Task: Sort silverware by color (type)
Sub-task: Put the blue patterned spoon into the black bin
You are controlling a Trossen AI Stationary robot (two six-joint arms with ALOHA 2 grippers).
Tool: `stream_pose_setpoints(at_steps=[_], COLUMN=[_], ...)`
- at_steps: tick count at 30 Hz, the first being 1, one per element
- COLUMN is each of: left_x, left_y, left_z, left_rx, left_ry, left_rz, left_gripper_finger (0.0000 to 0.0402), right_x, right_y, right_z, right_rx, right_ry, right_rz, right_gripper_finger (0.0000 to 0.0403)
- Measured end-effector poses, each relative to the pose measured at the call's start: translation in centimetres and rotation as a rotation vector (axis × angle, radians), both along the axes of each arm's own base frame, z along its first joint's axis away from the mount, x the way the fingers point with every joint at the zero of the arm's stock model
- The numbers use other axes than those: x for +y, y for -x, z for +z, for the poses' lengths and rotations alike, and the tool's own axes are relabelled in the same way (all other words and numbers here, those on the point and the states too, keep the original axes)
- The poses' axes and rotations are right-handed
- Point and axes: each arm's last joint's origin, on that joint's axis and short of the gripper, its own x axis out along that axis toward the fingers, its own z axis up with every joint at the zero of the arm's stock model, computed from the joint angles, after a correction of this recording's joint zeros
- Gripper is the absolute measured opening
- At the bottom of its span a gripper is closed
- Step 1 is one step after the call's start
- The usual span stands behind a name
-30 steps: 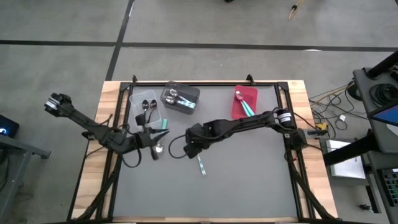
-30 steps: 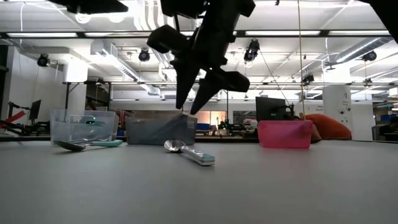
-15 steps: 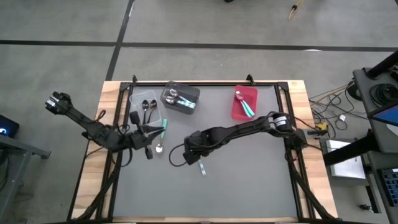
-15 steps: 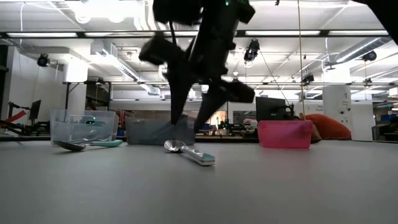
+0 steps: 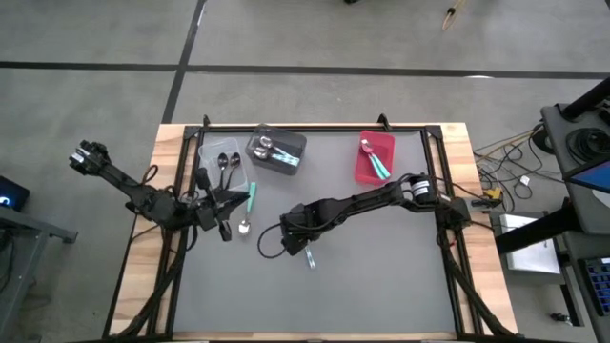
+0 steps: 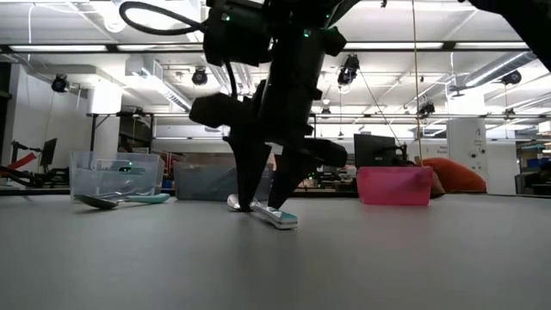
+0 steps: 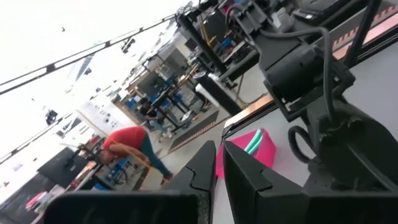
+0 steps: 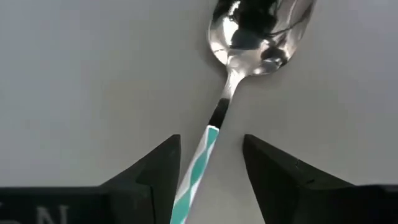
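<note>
L arm reaches in high from the table's left edge, forearm nearly level, its left gripper [image 5: 221,211] pointing toward table centre. Fingers [image 7: 208,168] pressed together, nothing between them. Just ahead of the tips lies a teal-handled spoon [image 5: 250,203], handle nearest the tips, bowl toward the front. Beside gripper's far side sits the clear bin [image 5: 211,157] w/ black spoons [image 5: 227,162] in it. Past that, the dark grey bin [image 5: 286,140] holds silver spoons [image 5: 266,148].

R arm stretches long across the table from the right edge, elbow low, wrist bent steeply down at mid-table. Right gripper [image 6: 262,205] stands nearly vertical, tips at or just off the mat; can't tell if touching. Jaws spread apart, straddling a striped teal-and-white-handled spoon [image 8: 231,81]: handle runs down the middle of the gap, clear of both fingers [image 8: 160,165], bowl lying beyond the tips. Not gripped; spoon flat on mat.

Behind R arm's forearm, the red bin [image 5: 384,144] has teal-handled spoons [image 5: 373,157] inside.
</note>
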Motion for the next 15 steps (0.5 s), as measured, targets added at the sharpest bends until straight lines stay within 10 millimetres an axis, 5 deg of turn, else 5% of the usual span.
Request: stream_pose_setpoints(at_steps=[15], left_x=[0.0], left_y=[-0.1], left_z=[0.0], left_rx=[-0.005], left_ry=[0.008], left_rz=[-0.034], left_gripper_finger=[0.0013], right_x=[-0.8], right_y=[2.2], right_z=[-1.1], right_rx=[0.261], right_ry=[0.263], right_rz=[0.128], right_gripper_finger=[0.0155])
